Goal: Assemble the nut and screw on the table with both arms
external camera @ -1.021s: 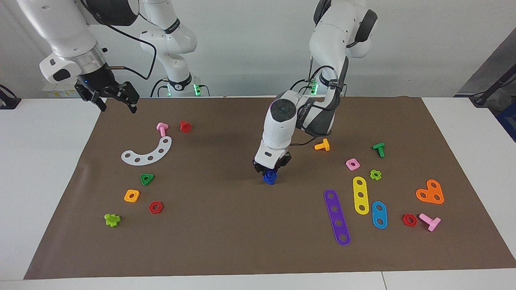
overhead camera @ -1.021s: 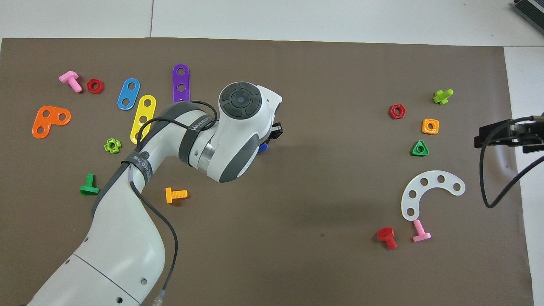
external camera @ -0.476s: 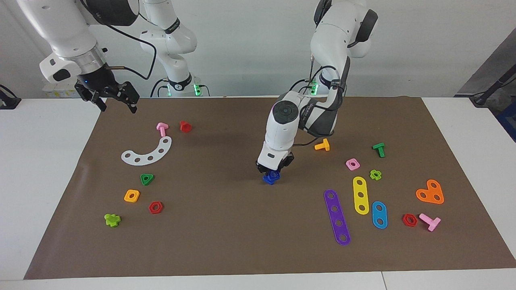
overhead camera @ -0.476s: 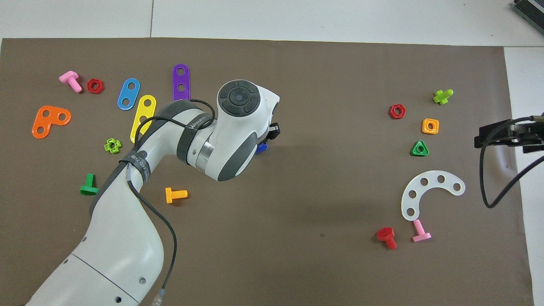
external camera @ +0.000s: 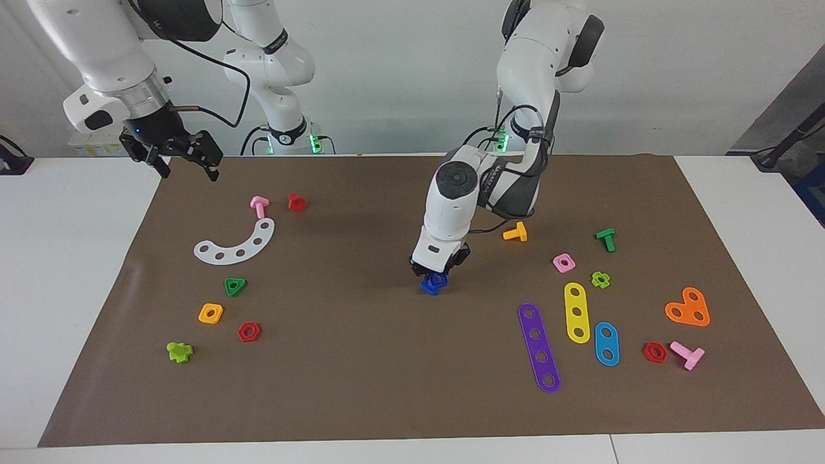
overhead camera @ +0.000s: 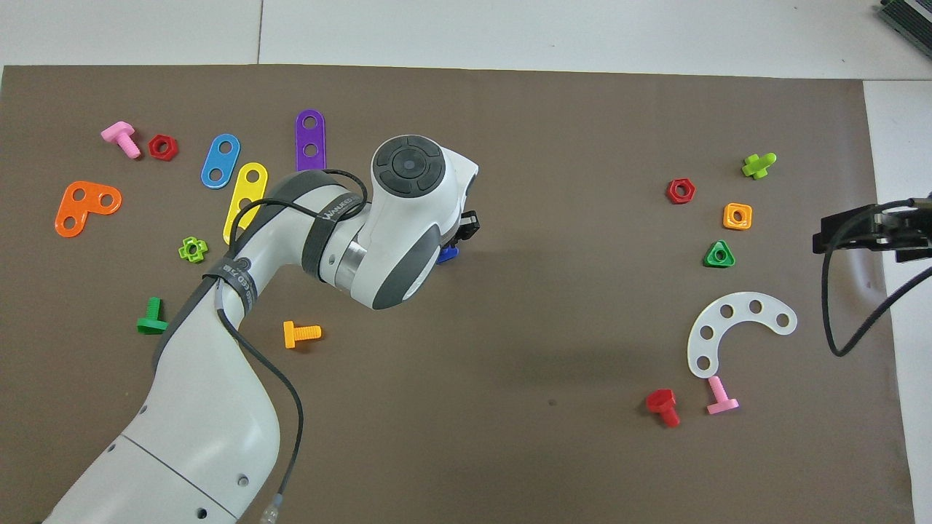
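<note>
Table (external camera: 77, 270): white top under a wide brown mat (external camera: 361, 374), with a pale wall at the robots' end; small toy parts lie scattered toward both ends of the mat.

Facing view, left gripper (external camera: 438, 276): low at the middle of the mat, fingers clenched on the dark-blue nut (external camera: 439, 279).

Facing view, nut: square, held flat, sitting on the dark-blue screw (external camera: 429, 287), which stands on the mat directly under it; how far the two are joined cannot be told.

Facing view, landmark: an orange bolt (external camera: 515, 232) lies nearer to the robots than the screw, toward the left arm's end of the table.

Facing view, right gripper (external camera: 188, 164): waiting in the air over the mat's edge at the right arm's end, fingers spread apart, nothing between them.

Overhead view, left arm (overhead camera: 218, 364): reaches in from the bottom corner, its wrist covering most of the gripper.

Overhead view, screw (overhead camera: 448, 254): only a sliver of dark blue shows beside the wrist; the nut cannot be made out.

Overhead view, orange bolt (overhead camera: 301, 333): nearer to the robots than that blue sliver.

Overhead view, right gripper (overhead camera: 870, 231): at the mat's edge, its fingers not readable from this angle.
</note>
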Tool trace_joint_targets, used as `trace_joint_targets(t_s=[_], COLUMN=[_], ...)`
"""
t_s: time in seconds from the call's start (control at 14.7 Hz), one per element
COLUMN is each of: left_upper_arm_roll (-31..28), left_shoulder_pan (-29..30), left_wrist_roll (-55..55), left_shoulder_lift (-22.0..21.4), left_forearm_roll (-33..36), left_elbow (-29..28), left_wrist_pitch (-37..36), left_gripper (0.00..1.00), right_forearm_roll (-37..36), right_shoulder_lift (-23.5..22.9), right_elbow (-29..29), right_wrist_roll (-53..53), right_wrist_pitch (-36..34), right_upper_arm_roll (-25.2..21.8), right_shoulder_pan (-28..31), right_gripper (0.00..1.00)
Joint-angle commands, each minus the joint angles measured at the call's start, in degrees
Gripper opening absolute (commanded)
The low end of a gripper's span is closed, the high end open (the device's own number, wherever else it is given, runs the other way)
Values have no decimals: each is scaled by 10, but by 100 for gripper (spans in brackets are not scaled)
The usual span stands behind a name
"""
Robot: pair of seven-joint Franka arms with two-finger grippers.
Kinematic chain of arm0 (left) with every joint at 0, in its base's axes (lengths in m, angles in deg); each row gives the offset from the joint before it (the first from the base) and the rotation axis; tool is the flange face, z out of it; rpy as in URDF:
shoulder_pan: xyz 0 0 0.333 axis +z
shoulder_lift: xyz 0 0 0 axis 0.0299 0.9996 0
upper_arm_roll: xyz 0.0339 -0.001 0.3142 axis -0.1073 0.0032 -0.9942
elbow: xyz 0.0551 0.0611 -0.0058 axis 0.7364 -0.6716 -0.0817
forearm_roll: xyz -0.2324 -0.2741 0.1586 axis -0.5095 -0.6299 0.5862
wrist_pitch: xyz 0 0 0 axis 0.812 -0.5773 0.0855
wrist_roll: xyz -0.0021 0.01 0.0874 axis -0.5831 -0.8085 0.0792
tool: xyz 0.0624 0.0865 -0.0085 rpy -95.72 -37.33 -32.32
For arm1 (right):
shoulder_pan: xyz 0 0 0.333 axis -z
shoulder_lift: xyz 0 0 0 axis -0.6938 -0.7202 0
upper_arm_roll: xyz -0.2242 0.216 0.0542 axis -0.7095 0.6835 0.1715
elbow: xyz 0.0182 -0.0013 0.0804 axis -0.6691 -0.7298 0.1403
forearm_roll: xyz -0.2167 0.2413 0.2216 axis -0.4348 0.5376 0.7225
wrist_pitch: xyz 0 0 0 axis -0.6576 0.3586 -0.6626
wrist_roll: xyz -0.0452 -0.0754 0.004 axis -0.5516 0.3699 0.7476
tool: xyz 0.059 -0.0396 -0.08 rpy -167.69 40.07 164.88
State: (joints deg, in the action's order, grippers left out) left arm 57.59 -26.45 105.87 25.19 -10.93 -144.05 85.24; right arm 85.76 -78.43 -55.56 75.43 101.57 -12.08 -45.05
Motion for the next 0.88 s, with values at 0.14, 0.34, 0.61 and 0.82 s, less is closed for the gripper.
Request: trace_joint_targets(t_s=[0.14,0.34,0.61,0.82], left_upper_arm_roll=[-5,-4,-5,-5], left_shoulder_pan=[-1,-5,-8,-8], left_wrist_roll=[5,5,5,5], left_shoulder_lift=[12,12,12,8], left_forearm_roll=[-25,-29,-40,-39], left_elbow=[43,43,31,13], left_wrist_pitch=[-50,-44,-21,-14], left_gripper=[20,20,20,20], right_forearm_roll=[7,7,7,6], right_shoulder_lift=[9,9,9,9], right_elbow=[-7,-7,-7,-7], right_wrist_roll=[2,2,2,2], right_wrist_pitch=[-6,-6,-6,-6], right_upper_arm_roll=[-1,-1,-1,-1], right_shoulder_pan=[1,1,1,0], right_gripper=[100,100,100,100])
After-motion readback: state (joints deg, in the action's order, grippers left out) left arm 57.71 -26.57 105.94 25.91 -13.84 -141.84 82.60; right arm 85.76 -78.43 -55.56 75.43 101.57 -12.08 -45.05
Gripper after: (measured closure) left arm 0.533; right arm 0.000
